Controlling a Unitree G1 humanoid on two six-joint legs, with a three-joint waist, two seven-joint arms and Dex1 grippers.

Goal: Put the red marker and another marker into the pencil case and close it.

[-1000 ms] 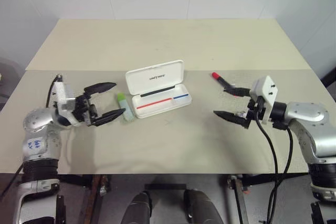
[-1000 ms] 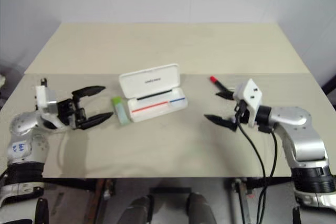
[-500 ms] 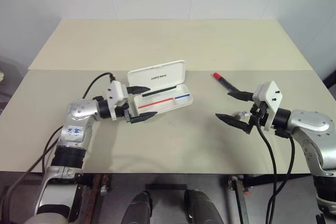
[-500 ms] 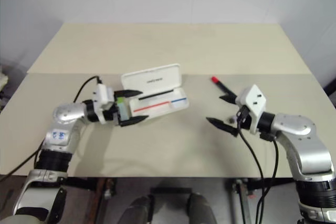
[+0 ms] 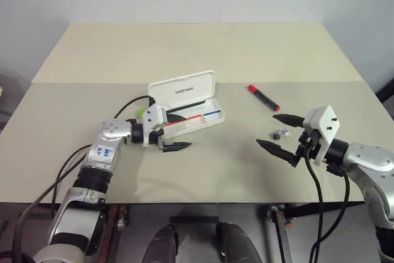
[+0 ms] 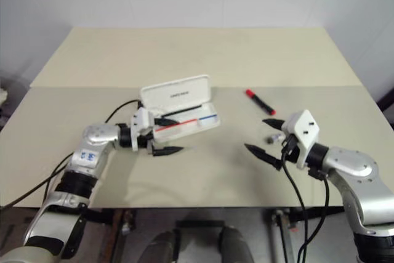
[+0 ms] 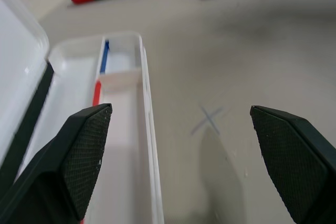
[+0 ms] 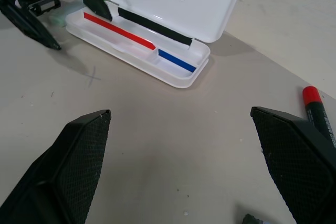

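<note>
Since one second ago, the left gripper has travelled from beside the green highlighter to the front edge of the pencil case, fingers spread wide and empty. That highlighter peeks out behind the left wrist, beside the case. Also the right gripper has drawn back, spread and empty. The red marker lies free on the table, right of the open case. A small grey object rests between the right fingers. Far table half is open room.
</note>
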